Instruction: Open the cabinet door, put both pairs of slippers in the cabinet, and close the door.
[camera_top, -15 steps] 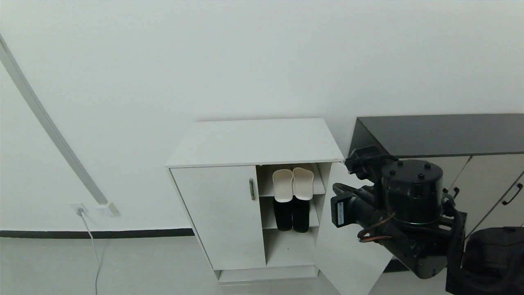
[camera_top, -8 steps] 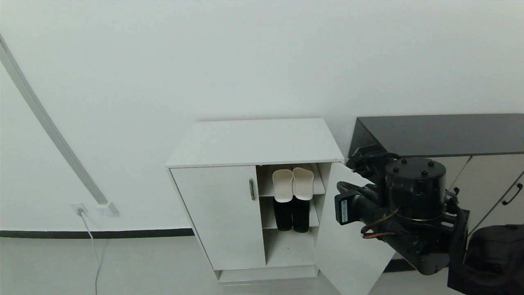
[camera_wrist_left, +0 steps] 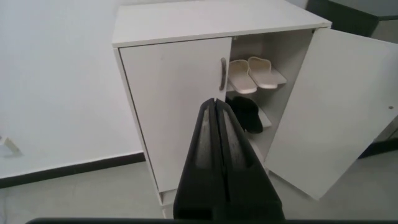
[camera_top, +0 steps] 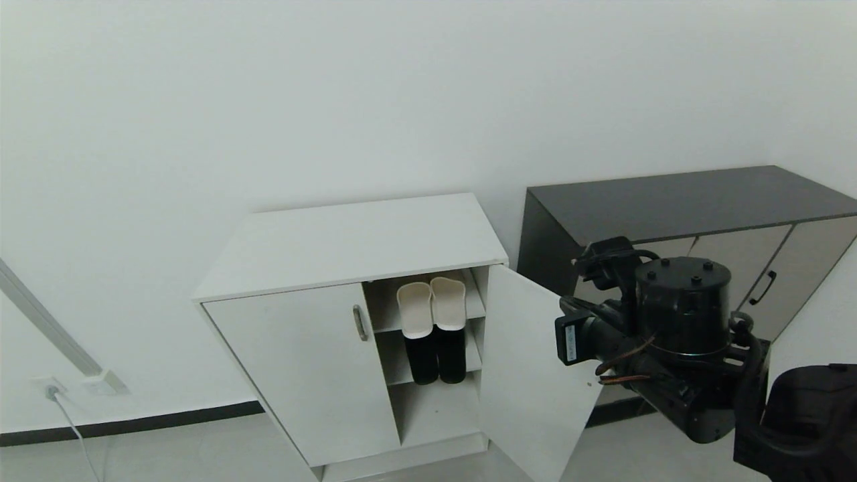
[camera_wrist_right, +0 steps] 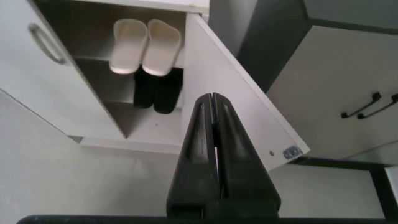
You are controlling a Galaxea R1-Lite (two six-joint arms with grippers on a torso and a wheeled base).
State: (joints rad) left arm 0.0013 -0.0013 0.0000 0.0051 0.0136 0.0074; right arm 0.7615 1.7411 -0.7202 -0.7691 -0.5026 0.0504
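1. Far left, low on the wall, a wall socket (camera_top: 48, 387) has a cable hanging from it, well apart from the cabinet.
2. A white cabinet (camera_top: 348, 241) stands on the floor against the wall. Its left door (camera_top: 308, 375) is shut, with a small metal handle (camera_top: 359, 323) at its inner edge.
3. The left end effector (camera_wrist_left: 216, 104) hangs in front of that shut door, apart from it. Its fingers are pressed together and hold nothing.
4. The cabinet's right half stands open. A pair of cream slippers (camera_top: 432, 306) lies side by side on the upper shelf, poking slightly over its front edge.
5. A pair of black slippers (camera_top: 436, 358) sits on the middle shelf directly beneath, also at the front edge.
6. The right door (camera_top: 535, 375) is swung outward from the cabinet's right side.
7. The right end effector (camera_wrist_right: 213, 99) hangs near this open door with its fingers closed together and nothing between them. I cannot tell whether it touches the door.
8. Farthest right, a sideboard (camera_top: 669, 194) with a dark top stands against the wall, just beside the cabinet.
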